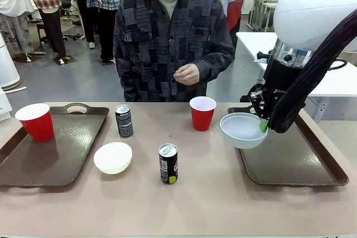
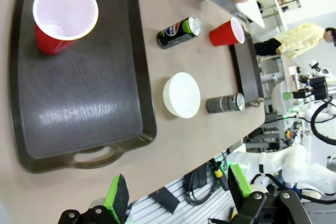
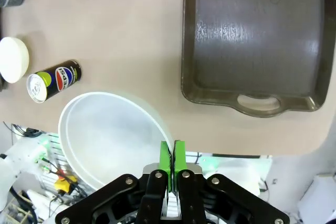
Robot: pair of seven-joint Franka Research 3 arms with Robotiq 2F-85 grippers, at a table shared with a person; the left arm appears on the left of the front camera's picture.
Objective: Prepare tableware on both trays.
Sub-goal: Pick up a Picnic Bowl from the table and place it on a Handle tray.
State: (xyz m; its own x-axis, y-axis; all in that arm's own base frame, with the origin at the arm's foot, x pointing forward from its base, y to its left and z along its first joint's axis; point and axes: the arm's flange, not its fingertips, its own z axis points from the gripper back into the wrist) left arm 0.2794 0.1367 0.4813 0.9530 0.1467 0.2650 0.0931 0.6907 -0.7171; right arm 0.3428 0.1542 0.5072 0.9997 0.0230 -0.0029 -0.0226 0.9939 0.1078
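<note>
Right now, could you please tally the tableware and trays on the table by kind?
Red cups: 2
White bowls: 2
Dark cans: 2
Trays: 2
Total: 8

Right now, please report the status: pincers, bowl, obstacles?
Right pincer shut on white bowl, lifted beside right tray. Left pincer open, holding nothing. Red cup stands near that tray's far corner.

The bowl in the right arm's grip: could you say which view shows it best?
Right wrist view: the bowl is close, rim pinched between the fingers. Front view shows it side-on at the tray edge; left wrist view, a distant pale sliver.
</note>
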